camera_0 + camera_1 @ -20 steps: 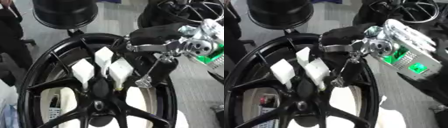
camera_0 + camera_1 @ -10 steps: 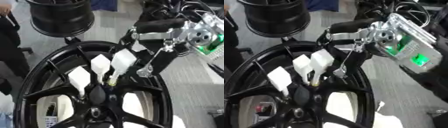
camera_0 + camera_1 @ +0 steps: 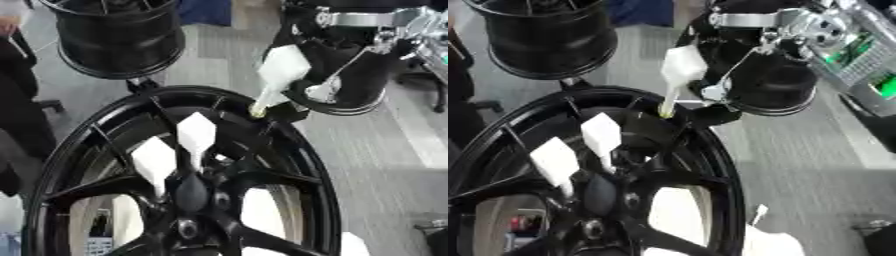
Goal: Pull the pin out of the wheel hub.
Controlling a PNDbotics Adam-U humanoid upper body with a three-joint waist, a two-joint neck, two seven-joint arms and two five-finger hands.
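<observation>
The right hand (image 3: 337, 75) comes in from the far right, fingers apparently pinched on a white-headed pin (image 3: 278, 75) held clear above the rim of the black wheel hub (image 3: 188, 185). Two more white pins (image 3: 195, 134) stand at the hub's centre. No writing is readable.

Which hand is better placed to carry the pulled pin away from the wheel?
The right hand: it already holds the white pin above the wheel rim. The left hand is not visible.
</observation>
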